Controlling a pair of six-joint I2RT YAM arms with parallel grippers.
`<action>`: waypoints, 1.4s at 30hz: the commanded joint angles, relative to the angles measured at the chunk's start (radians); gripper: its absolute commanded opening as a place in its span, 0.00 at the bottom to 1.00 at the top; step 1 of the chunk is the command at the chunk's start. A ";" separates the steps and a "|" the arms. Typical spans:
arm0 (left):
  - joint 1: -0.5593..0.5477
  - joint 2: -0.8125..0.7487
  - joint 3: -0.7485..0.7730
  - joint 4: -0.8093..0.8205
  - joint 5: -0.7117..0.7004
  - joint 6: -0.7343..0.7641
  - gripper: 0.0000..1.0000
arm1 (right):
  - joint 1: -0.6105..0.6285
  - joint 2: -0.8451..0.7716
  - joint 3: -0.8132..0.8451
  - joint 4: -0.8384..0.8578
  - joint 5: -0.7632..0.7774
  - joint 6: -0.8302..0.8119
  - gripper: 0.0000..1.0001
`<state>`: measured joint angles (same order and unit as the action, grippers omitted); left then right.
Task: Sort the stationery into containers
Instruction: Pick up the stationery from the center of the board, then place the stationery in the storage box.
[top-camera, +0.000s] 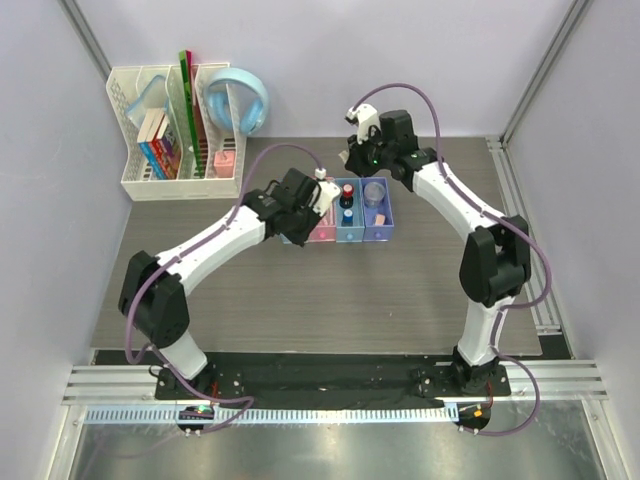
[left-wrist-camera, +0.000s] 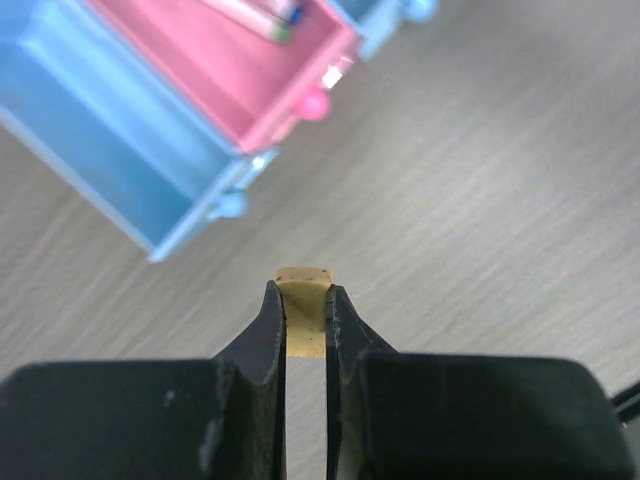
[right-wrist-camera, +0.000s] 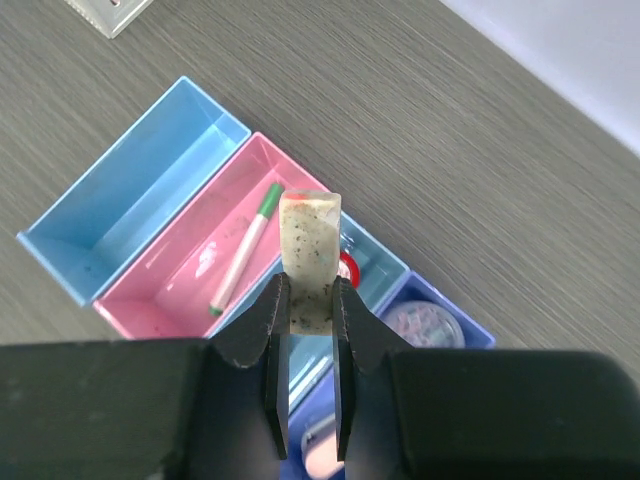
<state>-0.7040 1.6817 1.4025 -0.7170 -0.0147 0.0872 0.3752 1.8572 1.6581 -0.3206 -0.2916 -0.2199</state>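
The containers are a joined row of bins (top-camera: 362, 238) at the table's middle. The right wrist view shows the blue bin (right-wrist-camera: 140, 190), the pink bin (right-wrist-camera: 180, 285) holding a white pen with green tip (right-wrist-camera: 243, 250), the middle blue bin (right-wrist-camera: 378, 268) and the purple bin (right-wrist-camera: 462, 322). My left gripper (left-wrist-camera: 305, 290) is shut on a tan eraser (left-wrist-camera: 304, 312) above bare table, near the blue bin (left-wrist-camera: 120, 150) and pink bin (left-wrist-camera: 215, 65). My right gripper (right-wrist-camera: 310, 285) is shut on a speckled whitish eraser (right-wrist-camera: 310, 245) above the row. Both grippers also show from above, the left (top-camera: 318, 203) and the right (top-camera: 355, 160).
A tall white mesh organizer (top-camera: 135, 185) with books and a green ruler stands at the back left, with light-blue headphones (top-camera: 237, 100) hung on its right end. A round clear case (right-wrist-camera: 425, 322) lies in the purple bin. Metal rails (top-camera: 525, 230) run along the table's right edge.
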 joint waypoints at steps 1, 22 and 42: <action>0.073 -0.074 0.035 0.102 -0.037 0.025 0.00 | 0.014 0.069 0.097 0.094 -0.012 0.076 0.01; 0.236 0.082 -0.125 0.537 0.029 -0.083 0.00 | 0.082 0.326 0.295 0.074 -0.095 0.183 0.01; 0.244 0.029 -0.114 0.495 0.024 -0.121 0.55 | 0.133 0.490 0.468 0.046 -0.142 0.198 0.01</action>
<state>-0.4679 1.8309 1.3167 -0.2428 0.0151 -0.0269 0.4980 2.3245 2.0590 -0.2916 -0.4091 -0.0437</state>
